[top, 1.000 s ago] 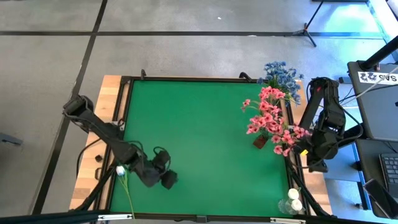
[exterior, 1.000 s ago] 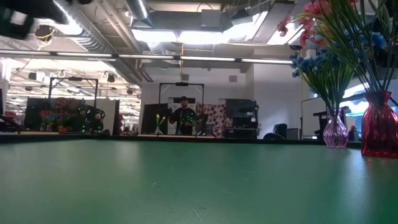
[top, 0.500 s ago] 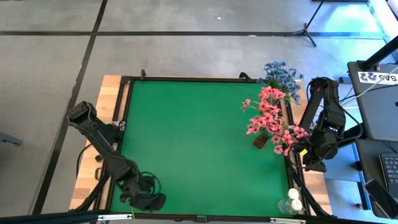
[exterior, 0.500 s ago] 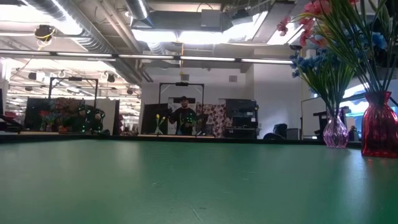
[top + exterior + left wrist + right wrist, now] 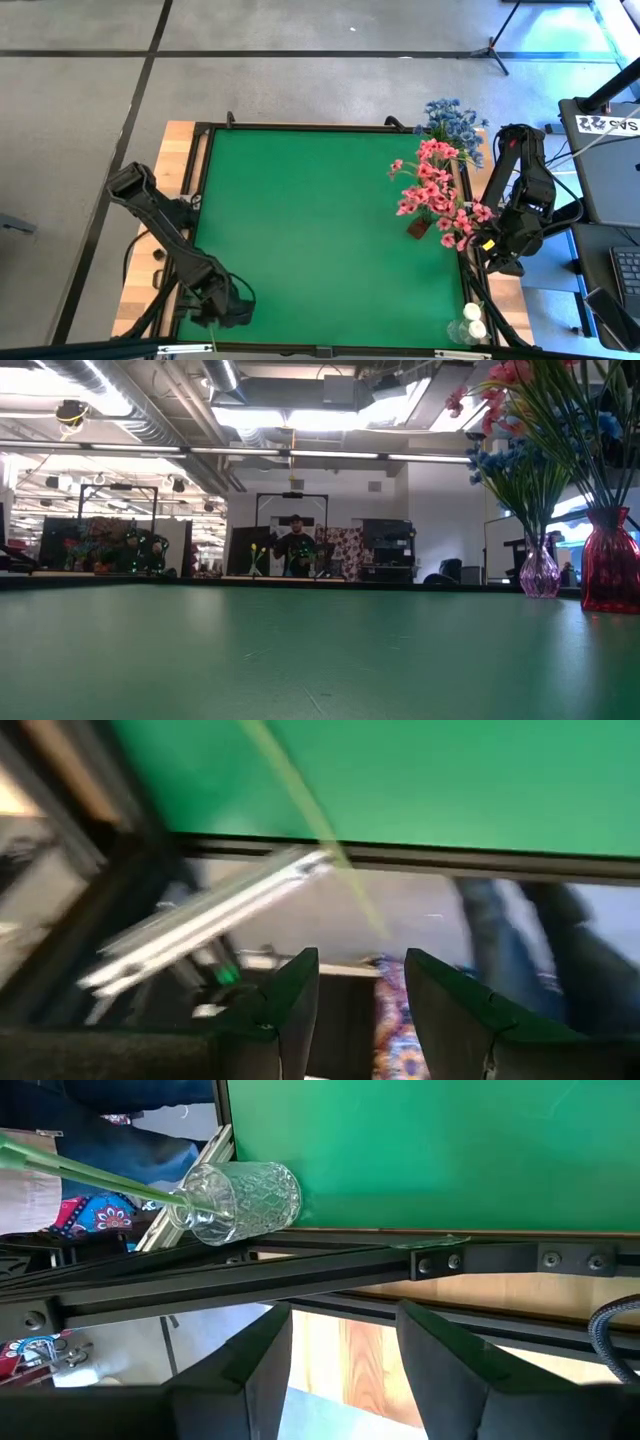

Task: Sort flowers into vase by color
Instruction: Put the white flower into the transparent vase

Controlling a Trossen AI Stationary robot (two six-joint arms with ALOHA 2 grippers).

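Left pincer [image 5: 232, 312] at the near-left corner of the green surface [image 5: 320, 220], fingers apart; a thin green stem [image 5: 310, 815] runs ahead of them, unheld. Right pincer [image 5: 503, 266] off the surface's right edge, fingers apart, empty. Pink flowers [image 5: 432, 192] and blue flowers [image 5: 453, 122] stand in vases at right; white buds [image 5: 472, 320] in clear glass vase [image 5: 240, 1200], near-right corner. No legible writing on these.

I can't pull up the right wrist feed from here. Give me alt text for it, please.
The right gripper hangs open and empty over the table's dark frame rail. Beyond the rail, a clear cut-glass vase stands at the edge of the green mat, with a green stem coming out of its mouth.
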